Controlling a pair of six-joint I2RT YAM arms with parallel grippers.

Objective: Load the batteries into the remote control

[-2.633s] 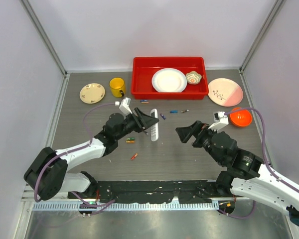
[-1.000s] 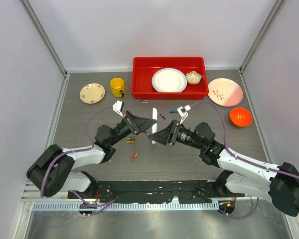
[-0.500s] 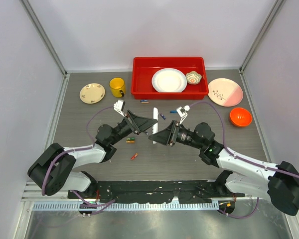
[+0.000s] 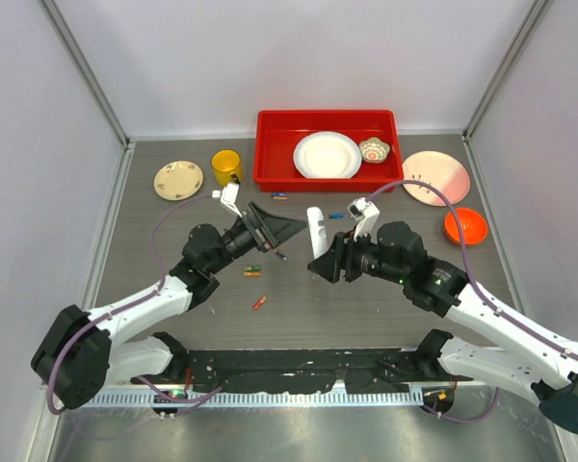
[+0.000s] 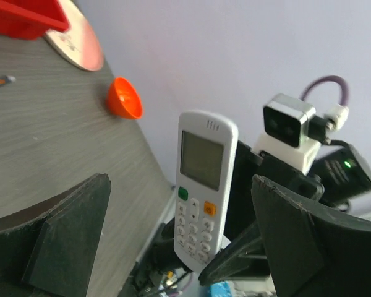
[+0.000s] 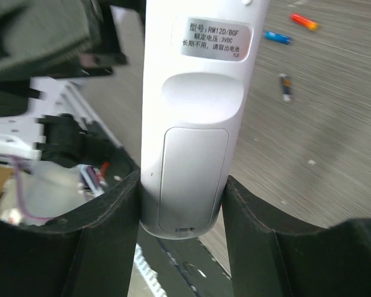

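End effector, left (image 4: 291, 239): spread wide, empty, apart from remote control (image 4: 315, 227).
End effector, right (image 4: 328, 265): clamped on remote control's lower end.

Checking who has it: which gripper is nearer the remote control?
Right. The right gripper has its jaws clamped on the remote control at its lower end; the left gripper faces its button side, jaws wide open, not gripping.

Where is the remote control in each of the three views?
Top external: remote control near centre, held upright, below the red tray.
Left wrist: centre of frame, button side facing the camera.
Right wrist: centre of frame, back side showing, battery cover on.
Shared landmark: the right hand gripping its lower end, seen in all three.
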